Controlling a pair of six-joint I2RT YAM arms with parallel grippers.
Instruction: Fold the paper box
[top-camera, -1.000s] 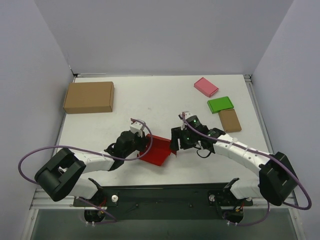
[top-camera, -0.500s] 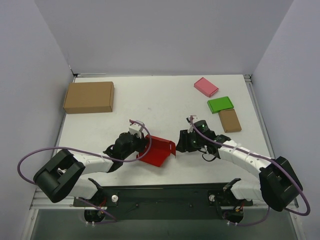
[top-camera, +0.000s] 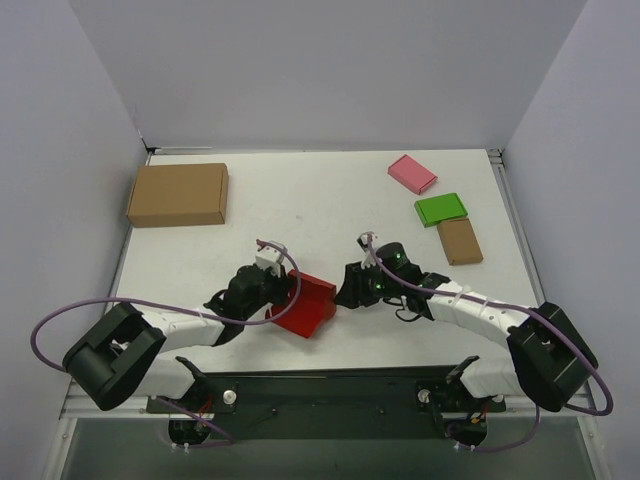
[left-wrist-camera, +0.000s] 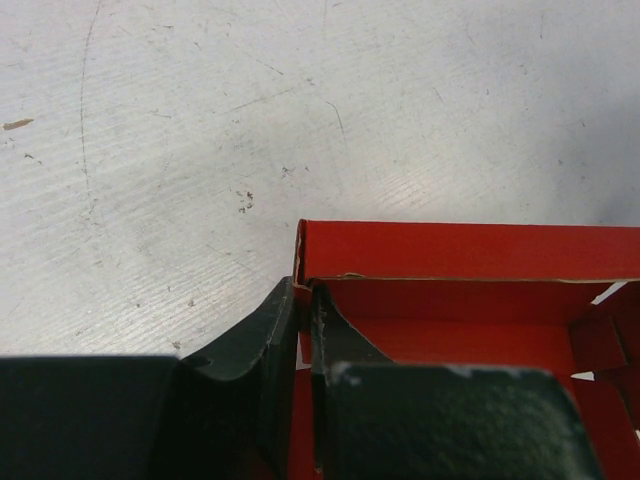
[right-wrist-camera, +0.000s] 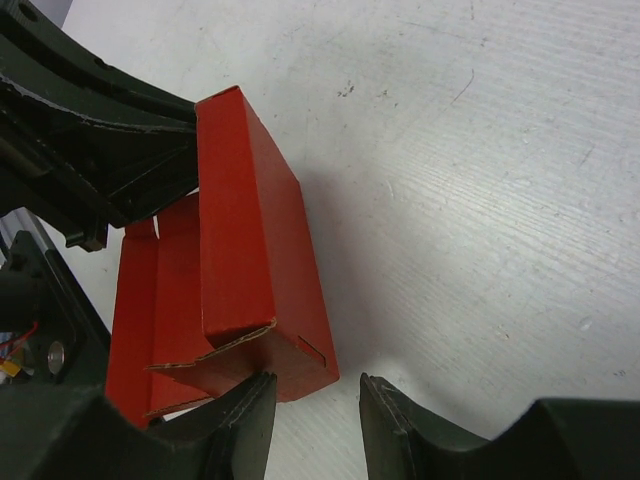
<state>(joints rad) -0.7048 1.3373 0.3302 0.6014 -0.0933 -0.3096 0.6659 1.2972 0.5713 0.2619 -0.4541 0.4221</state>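
Note:
The paper box (top-camera: 305, 305) is bright red and lies half-formed near the table's front middle, with one long wall standing. My left gripper (top-camera: 287, 291) is shut on its left wall; in the left wrist view the gripper (left-wrist-camera: 303, 325) pinches that thin wall of the box (left-wrist-camera: 470, 250) between both fingers. My right gripper (top-camera: 344, 289) is at the box's right end. In the right wrist view its jaws (right-wrist-camera: 315, 405) stand open. The left fingertip (right-wrist-camera: 250, 410) is against the end corner of the box (right-wrist-camera: 250, 230); the right fingertip (right-wrist-camera: 390, 425) is over bare table.
A large brown carton (top-camera: 178, 194) sits at the back left. A pink flat box (top-camera: 412, 173), a green flat box (top-camera: 441, 209) and a small brown flat box (top-camera: 460, 241) lie at the back right. Grey walls enclose the table on three sides.
The right gripper has narrowed its jaws and come left against the box's right end. The box has shifted slightly left and looks narrower, its right side more upright. The left grip is unchanged.

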